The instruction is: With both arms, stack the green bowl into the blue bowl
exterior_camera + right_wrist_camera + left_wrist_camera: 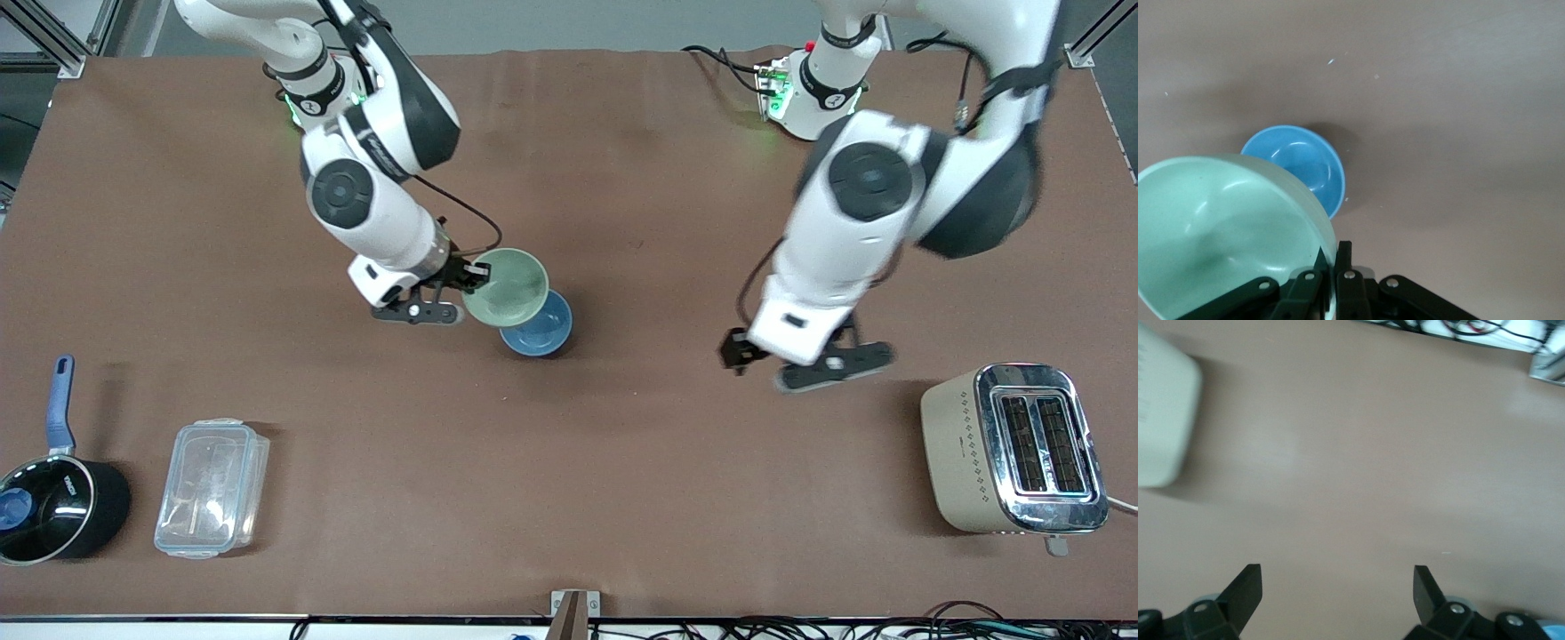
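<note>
My right gripper (476,277) is shut on the rim of the green bowl (507,286) and holds it tilted in the air, over the edge of the blue bowl (540,327). The blue bowl stands on the brown table near the middle. In the right wrist view the green bowl (1225,233) fills the foreground, pinched at its rim by my fingers (1343,263), with the blue bowl (1301,163) below it. My left gripper (805,360) is open and empty, in the air over bare table toward the left arm's end, beside the toaster. In the left wrist view its fingers (1248,587) stand wide apart.
A beige and chrome toaster (1013,449) stands near the front at the left arm's end; its corner shows in the left wrist view (1161,420). A black saucepan with a blue handle (49,498) and a clear plastic box (212,489) lie near the front at the right arm's end.
</note>
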Robot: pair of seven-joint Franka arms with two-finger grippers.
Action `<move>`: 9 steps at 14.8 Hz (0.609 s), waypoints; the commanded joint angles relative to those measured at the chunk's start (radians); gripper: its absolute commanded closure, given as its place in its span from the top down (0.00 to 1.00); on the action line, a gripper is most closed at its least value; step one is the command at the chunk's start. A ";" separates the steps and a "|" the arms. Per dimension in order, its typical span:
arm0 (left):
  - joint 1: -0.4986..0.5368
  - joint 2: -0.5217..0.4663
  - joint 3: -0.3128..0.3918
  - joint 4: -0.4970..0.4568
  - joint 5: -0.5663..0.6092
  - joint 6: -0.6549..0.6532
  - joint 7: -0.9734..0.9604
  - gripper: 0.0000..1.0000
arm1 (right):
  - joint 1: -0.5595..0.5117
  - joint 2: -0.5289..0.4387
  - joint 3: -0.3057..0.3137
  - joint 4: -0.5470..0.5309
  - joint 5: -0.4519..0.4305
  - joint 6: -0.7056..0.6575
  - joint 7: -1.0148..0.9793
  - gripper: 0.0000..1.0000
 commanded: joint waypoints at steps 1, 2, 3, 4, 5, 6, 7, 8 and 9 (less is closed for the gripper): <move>0.088 -0.094 -0.012 -0.027 0.008 -0.091 0.155 1.00 | 0.048 0.065 -0.011 0.001 -0.016 0.087 0.060 0.00; 0.124 -0.118 -0.013 -0.027 0.008 -0.130 0.236 1.00 | 0.067 0.076 -0.012 0.002 -0.016 0.104 0.088 0.00; 0.153 -0.137 -0.015 -0.025 0.005 -0.156 0.325 1.00 | 0.067 0.091 -0.015 0.004 -0.017 0.126 0.092 0.00; 0.179 -0.158 -0.015 -0.025 -0.015 -0.164 0.403 1.00 | 0.056 0.101 -0.014 0.002 -0.016 0.150 0.094 0.00; 0.222 -0.180 -0.013 -0.027 -0.051 -0.168 0.463 1.00 | 0.064 0.119 -0.014 0.002 -0.014 0.170 0.095 0.00; 0.249 -0.204 -0.012 -0.034 -0.091 -0.179 0.506 1.00 | 0.070 0.130 -0.014 0.001 -0.014 0.176 0.095 0.00; 0.268 -0.214 -0.009 -0.033 -0.119 -0.203 0.539 1.00 | 0.065 0.139 -0.014 0.001 -0.014 0.176 0.095 0.00; 0.294 -0.228 -0.010 -0.031 -0.138 -0.234 0.563 1.00 | 0.059 0.144 -0.014 -0.001 -0.014 0.176 0.097 0.00; 0.309 -0.241 -0.009 -0.033 -0.159 -0.248 0.583 1.00 | 0.058 0.145 -0.014 -0.004 -0.013 0.175 0.097 0.00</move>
